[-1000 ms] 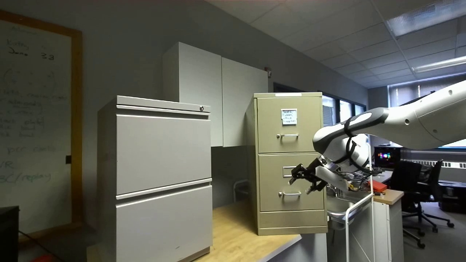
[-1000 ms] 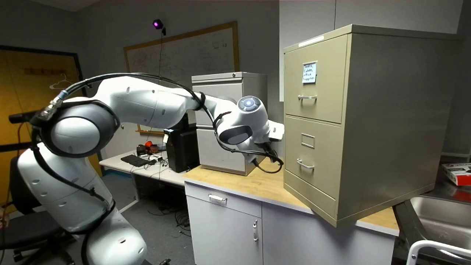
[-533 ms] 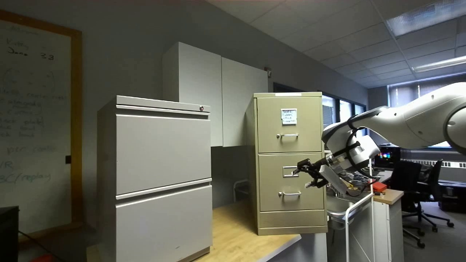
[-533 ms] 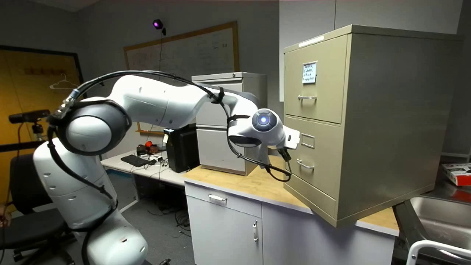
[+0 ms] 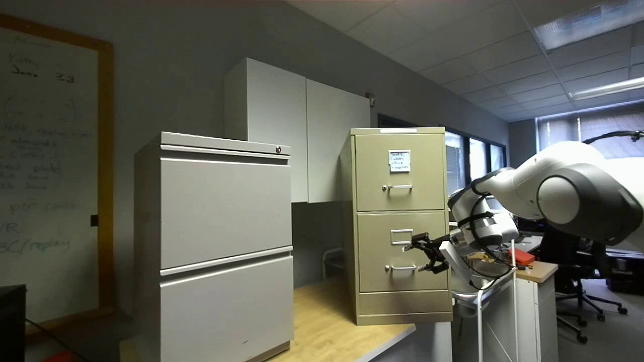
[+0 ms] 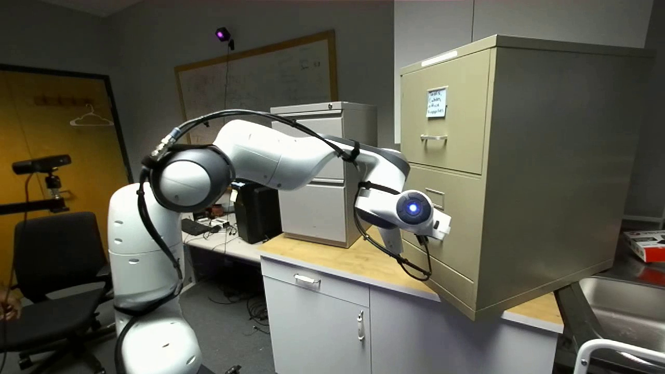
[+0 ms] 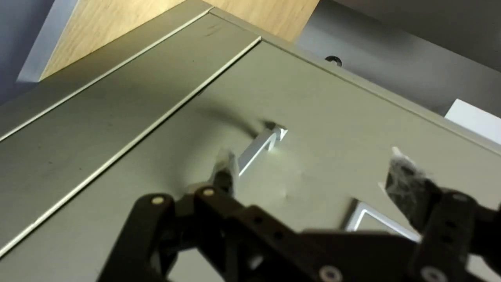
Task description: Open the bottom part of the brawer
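- Filing cabinet [image 6: 550, 171], tall, beige and upright, its front face behind the lower handle [image 5: 401, 268]
- Bottom drawer [image 5: 382, 255], the part to be opened; its plain front surrounds the lower handle and sits flush, so the pull is judged not yet begun
- Gripper [image 7: 313, 160], fingers spread wide with nothing held; it hovers in front of the lower handle, toward the end opposite the round fitting [image 5: 387, 268]; the label holder [image 5: 401, 237] above the lower handle is a possible snag for the upper finger [image 7: 409, 188]
- The lower handle, a slim pale bar; the lower finger [image 7: 225, 168] overlaps its near end in the wrist view, contact not determinable; a sound grasp likely calls for sliding along toward the bar's middle, one finger below and one above, tips deep enough to reach behind it, then closing fully before a slow pull straight outward
- The round fitting, at the far end of the lower handle; possibly a latch, though too small to tell; the fingers are best placed clear of it
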